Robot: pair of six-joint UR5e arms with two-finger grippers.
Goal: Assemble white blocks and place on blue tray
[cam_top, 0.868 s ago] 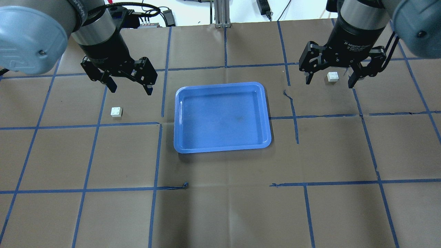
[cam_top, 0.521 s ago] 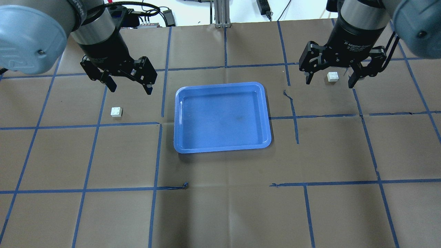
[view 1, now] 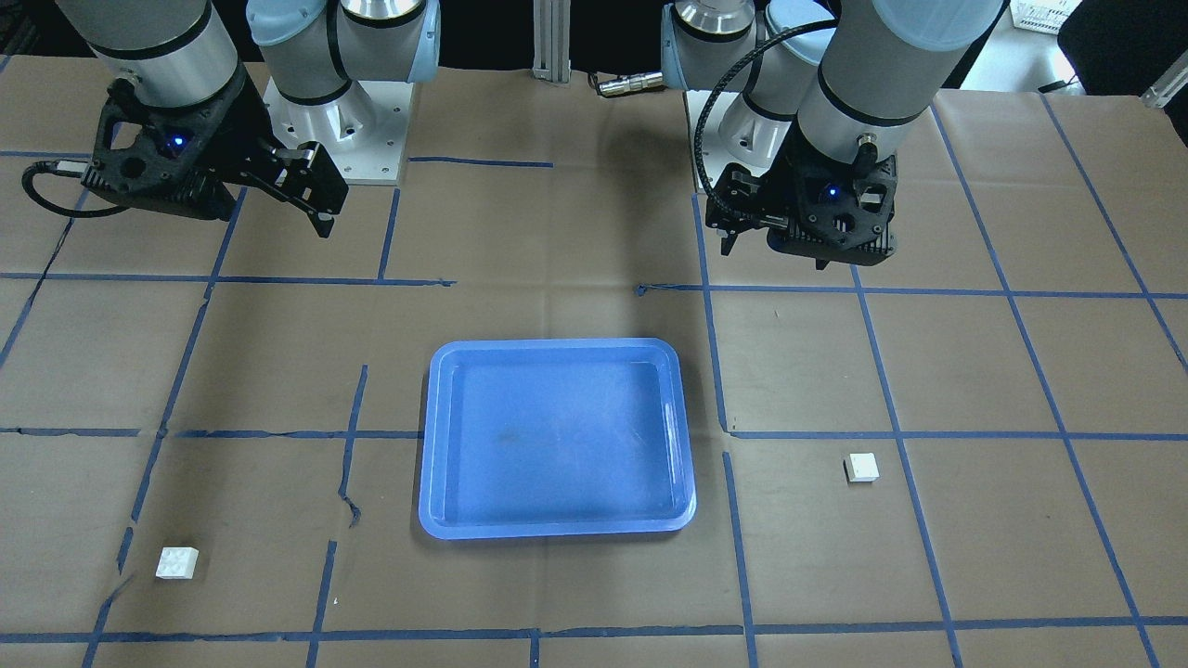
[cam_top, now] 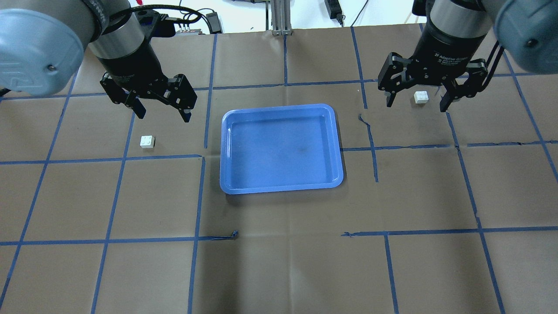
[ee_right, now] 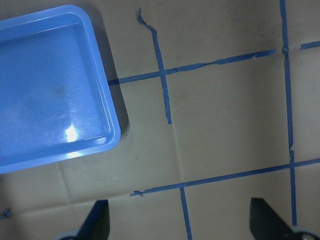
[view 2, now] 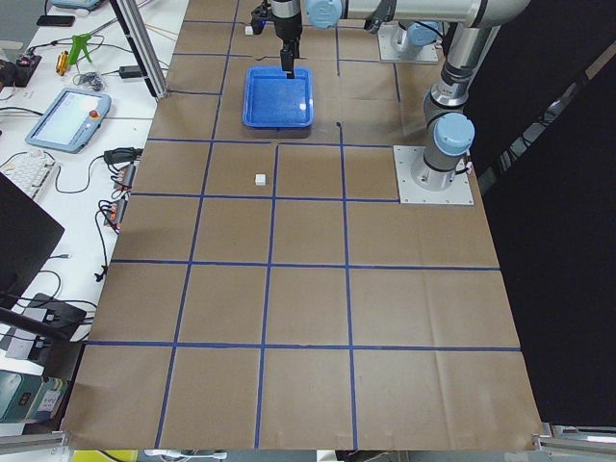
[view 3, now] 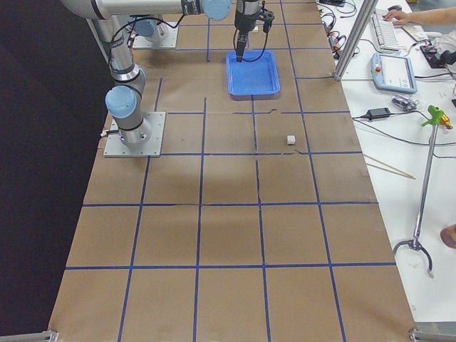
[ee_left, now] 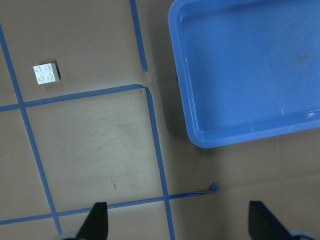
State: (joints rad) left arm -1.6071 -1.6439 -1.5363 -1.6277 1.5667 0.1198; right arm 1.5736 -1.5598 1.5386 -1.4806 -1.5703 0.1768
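Note:
The blue tray (cam_top: pixel 279 190) lies in the middle of the table, with nothing in it. One white block (cam_top: pixel 147 141) sits on the paper left of the tray, and also shows in the left wrist view (ee_left: pixel 46 74). The other white block (cam_top: pixel 421 97) sits right of the tray, but left of it in the front view (view 1: pixel 176 562). My left gripper (cam_top: pixel 163 112) is open and empty, hovering high above the table, apart from its block. My right gripper (cam_top: pixel 416 104) is open and empty, high up; its block shows between the fingers only by line of sight.
The table is covered in brown paper with a grid of blue tape (cam_top: pixel 200 192). The arm bases (view 1: pixel 334 111) stand at the table's robot side. Cables and devices (view 2: pixel 72 115) lie on a side bench beyond the table edge.
My left gripper has not visibly moved in the overhead view. The right gripper, both blocks and the tray have not visibly moved.

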